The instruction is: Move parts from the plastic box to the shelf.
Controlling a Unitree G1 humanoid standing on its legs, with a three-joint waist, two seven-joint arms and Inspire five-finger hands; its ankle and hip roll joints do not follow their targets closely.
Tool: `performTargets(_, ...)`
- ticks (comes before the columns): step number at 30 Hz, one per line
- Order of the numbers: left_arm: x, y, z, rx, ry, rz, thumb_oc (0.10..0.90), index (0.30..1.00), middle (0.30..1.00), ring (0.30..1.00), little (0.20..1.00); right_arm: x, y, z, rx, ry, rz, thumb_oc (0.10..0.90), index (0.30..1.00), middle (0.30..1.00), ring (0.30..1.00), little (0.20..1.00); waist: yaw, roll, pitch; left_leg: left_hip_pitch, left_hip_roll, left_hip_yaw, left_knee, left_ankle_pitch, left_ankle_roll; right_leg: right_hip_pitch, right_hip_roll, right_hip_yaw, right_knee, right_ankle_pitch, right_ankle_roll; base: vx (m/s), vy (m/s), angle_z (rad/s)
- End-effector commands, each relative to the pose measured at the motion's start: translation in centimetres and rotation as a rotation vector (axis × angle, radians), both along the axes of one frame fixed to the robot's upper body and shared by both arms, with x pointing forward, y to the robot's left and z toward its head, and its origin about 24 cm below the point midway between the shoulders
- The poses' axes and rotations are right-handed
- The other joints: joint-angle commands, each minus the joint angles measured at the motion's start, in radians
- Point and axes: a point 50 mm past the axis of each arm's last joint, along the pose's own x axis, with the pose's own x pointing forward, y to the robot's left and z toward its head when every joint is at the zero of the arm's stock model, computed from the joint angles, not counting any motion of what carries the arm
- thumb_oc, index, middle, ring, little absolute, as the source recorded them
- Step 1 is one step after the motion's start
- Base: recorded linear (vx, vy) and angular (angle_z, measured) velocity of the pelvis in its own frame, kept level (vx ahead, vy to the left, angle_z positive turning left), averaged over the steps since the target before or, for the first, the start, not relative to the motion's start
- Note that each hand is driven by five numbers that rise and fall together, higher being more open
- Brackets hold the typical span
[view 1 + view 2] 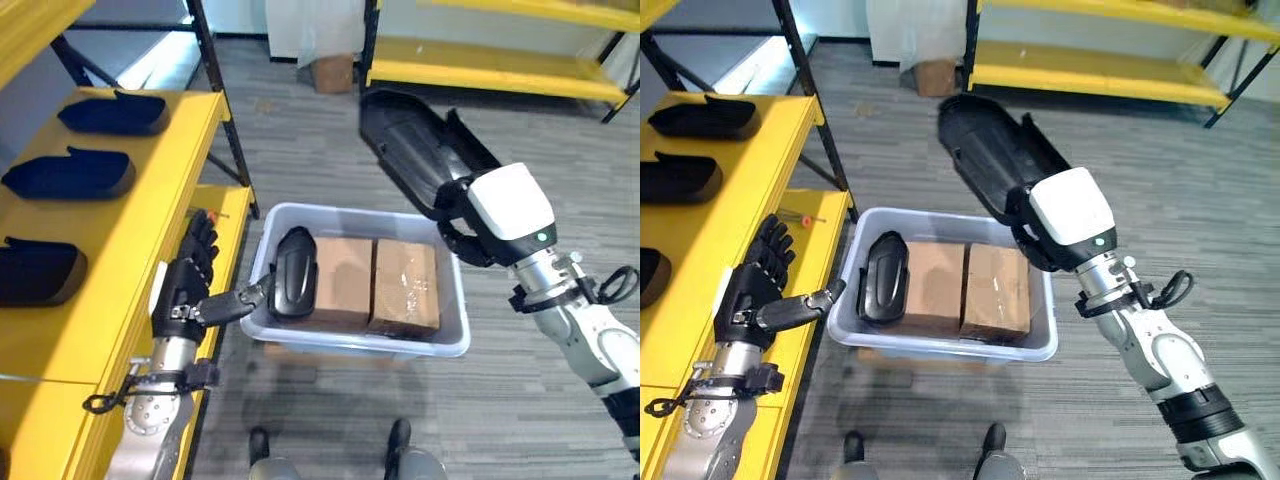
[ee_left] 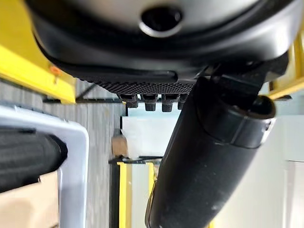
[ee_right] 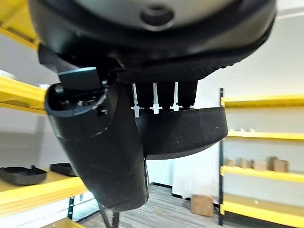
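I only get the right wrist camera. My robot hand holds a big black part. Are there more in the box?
Observer: Yes, one more black part lies in the plastic box, beside two cardboard boxes.
Operator: Where's my other hand?
Observer: The left robot hand is open, between the yellow shelf and the box.
Operator: How many parts are on that shelf?
Observer: Four shelved parts lie in a row there.
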Motion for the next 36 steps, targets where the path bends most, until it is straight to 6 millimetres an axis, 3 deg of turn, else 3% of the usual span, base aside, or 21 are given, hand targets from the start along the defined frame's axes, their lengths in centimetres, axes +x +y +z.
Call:
performTargets(1,0.3,-0.8,2.4,-0.013,-0.154,-0.043,0.900,1.000,1.000,1.000,1.000,0.0,3.2,6.4,0.097,-0.287,0.168,0.400,0.300,0.300,0.300,0.300,0.048,0.015,-0.074,-0.035,0.108,-0.045,-0.007,0.132,-0.047,0.004,-0.010,-0.016,0.132,-0.137,0.036,-0.11,-0.186,-0.07)
performTargets(5,0.4,-1.2,1.9,-0.041,-0.133,-0.054,0.900,1.000,1.000,1.000,1.000,-0.1,4.0,8.5,0.098,-0.390,0.211,0.400,0.300,0.300,0.300,0.300,0.075,0.044,-0.064,-0.092,0.147,-0.054,-0.023,0.276,-0.084,0.014,0.027,-0.079,0.119,-0.165,-0.003,-0.10,-0.160,0.16)
performTargets(6,0.6,-1.5,1.7,-0.056,-0.125,-0.064,0.900,1.000,1.000,1.000,1.000,-0.2,3.8,8.7,0.098,-0.407,0.198,0.400,0.300,0.300,0.300,0.300,0.076,0.050,-0.054,-0.122,0.143,-0.033,-0.015,0.303,-0.075,0.020,0.025,-0.103,0.102,-0.155,-0.013,-0.21,-0.236,0.68)
performTargets(7,1.0,-1.9,1.5,-0.078,-0.115,-0.083,0.900,1.000,1.000,1.000,1.000,-0.6,3.4,8.9,0.098,-0.427,0.188,0.400,0.300,0.300,0.300,0.300,0.066,0.044,-0.035,-0.151,0.110,0.031,0.072,0.261,-0.042,0.029,0.013,-0.143,0.074,-0.143,-0.028,-0.20,-0.168,0.99)
performTargets(8,1.0,-1.9,1.5,-0.077,-0.115,-0.086,0.900,1.000,1.000,1.000,1.000,-0.7,3.3,8.9,0.098,-0.428,0.185,0.400,0.300,0.300,0.300,0.300,0.066,0.043,-0.034,-0.158,0.108,0.026,0.087,0.250,-0.039,0.034,0.010,-0.146,0.070,-0.141,-0.026,-0.18,-0.206,1.80)
performTargets(9,1.0,-2.1,1.5,-0.076,-0.112,-0.100,0.900,1.000,1.000,1.000,1.000,-0.9,3.3,8.8,0.111,-0.431,0.189,0.400,0.300,0.300,0.300,0.300,0.071,0.039,-0.027,-0.154,0.067,0.011,0.156,0.179,-0.017,0.036,0.005,-0.152,0.055,-0.129,-0.033,-0.15,-0.203,2.23)
performTargets(10,1.0,-2.1,1.5,-0.057,-0.108,-0.107,0.900,1.000,1.000,1.000,1.000,-1.2,3.2,8.6,0.138,-0.428,0.196,0.400,0.300,0.300,0.300,0.300,0.080,0.022,-0.021,-0.153,-0.032,-0.015,0.303,0.065,0.013,0.045,-0.004,-0.170,0.024,-0.105,-0.052,-0.15,-0.198,1.69)
performTargets(11,1.0,-2.1,1.5,-0.055,-0.107,-0.109,0.900,1.000,1.000,1.000,1.000,-1.2,3.1,8.6,0.140,-0.428,0.194,0.400,0.300,0.300,0.300,0.300,0.077,0.022,-0.020,-0.162,-0.032,-0.021,0.321,0.053,0.017,0.048,-0.005,-0.175,0.024,-0.106,-0.049,-0.13,-0.205,0.52)
performTargets(12,1.0,-2.3,1.5,-0.059,-0.105,-0.119,0.900,1.000,1.000,1.000,1.000,-1.4,3.1,8.5,0.153,-0.433,0.192,0.400,0.300,0.300,0.300,0.300,0.072,0.011,-0.021,-0.160,-0.058,0.007,0.403,0.006,0.028,0.061,-0.006,-0.203,0.011,-0.107,-0.064,-0.02,-0.064,0.14)
performTargets(13,1.1,-2.5,1.3,-0.055,-0.092,-0.134,0.900,1.000,1.000,1.000,1.000,-1.3,2.8,7.9,0.164,-0.411,0.172,0.400,0.300,0.300,0.300,0.300,0.049,0.017,-0.034,-0.120,-0.051,0.055,0.413,-0.061,0.034,0.067,-0.001,-0.223,0.023,-0.130,-0.061,-0.03,-0.041,0.49)
performTargets(14,1.0,-2.8,1.1,-0.059,-0.083,-0.145,0.900,1.000,1.000,1.000,1.000,-1.5,2.3,7.6,0.177,-0.411,0.159,0.400,0.300,0.300,0.300,0.300,0.028,0.027,-0.043,-0.097,-0.032,0.113,0.331,-0.077,0.042,0.073,-0.005,-0.250,0.026,-0.124,-0.048,0.03,0.043,0.94)
performTargets(15,1.0,-2.8,1.0,-0.059,-0.078,-0.149,0.900,1.000,1.000,1.000,1.000,-1.7,2.2,7.4,0.176,-0.407,0.156,0.400,0.300,0.300,0.300,0.300,0.030,0.027,-0.045,-0.080,-0.037,0.116,0.309,-0.073,0.043,0.080,-0.006,-0.252,0.024,-0.123,-0.043,0.07,0.167,1.39)
performTargets(16,0.8,-3.1,0.9,-0.079,-0.067,-0.168,0.900,1.000,1.000,1.000,1.000,-1.9,1.7,6.9,0.190,-0.388,0.127,0.400,0.300,0.300,0.300,0.300,0.017,0.037,-0.080,-0.016,-0.054,0.128,0.177,-0.103,0.044,0.091,-0.028,-0.272,0.030,-0.103,-0.019,0.09,0.199,1.15)
performTargets(21,0.3,-2.7,1.6,-0.029,-0.109,-0.149,0.900,1.000,1.000,1.000,1.000,-2.3,1.3,6.1,0.249,-0.362,0.113,0.400,0.300,0.300,0.300,0.300,0.033,0.035,-0.117,0.039,-0.113,0.111,0.017,-0.072,0.056,0.111,-0.100,-0.314,0.006,-0.033,0.028,0.04,0.177,0.33)
performTargets(26,-0.3,-2.2,1.3,-0.047,-0.096,-0.110,0.900,1.000,1.000,1.000,1.000,-1.7,1.9,5.3,0.262,-0.311,0.115,0.400,0.300,0.300,0.300,0.300,0.063,0.024,-0.133,0.063,-0.163,0.064,-0.072,-0.053,0.076,0.124,-0.131,-0.331,-0.024,0.022,0.059,-0.02,0.129,0.25)
performTargets(31,-0.6,-1.9,1.3,-0.059,-0.102,-0.084,0.900,1.000,1.000,1.000,1.000,-0.9,2.7,5.0,0.252,-0.276,0.129,0.400,0.300,0.300,0.300,0.300,0.081,0.013,-0.134,0.060,-0.199,0.038,-0.074,-0.067,0.098,0.123,-0.154,-0.319,-0.041,0.059,0.077,-0.04,0.092,-0.01)
performTargets(32,-0.6,-1.9,1.2,-0.063,-0.102,-0.083,0.900,1.000,1.000,1.000,1.000,-0.7,2.9,5.0,0.251,-0.267,0.129,0.400,0.300,0.300,0.300,0.300,0.090,0.008,-0.130,0.051,-0.212,0.050,-0.069,-0.055,0.109,0.119,-0.168,-0.338,-0.045,0.079,0.065,-0.08,0.104,-0.06)
performTargets(36,-0.7,-1.7,1.1,-0.058,-0.099,-0.070,0.900,1.000,1.000,1.000,1.000,-0.3,3.0,4.6,0.265,-0.247,0.118,0.400,0.300,0.300,0.300,0.300,0.111,-0.005,-0.131,0.047,-0.240,0.028,-0.065,-0.063,0.125,0.133,-0.195,-0.349,-0.038,0.093,0.079,-0.02,0.107,0.06)
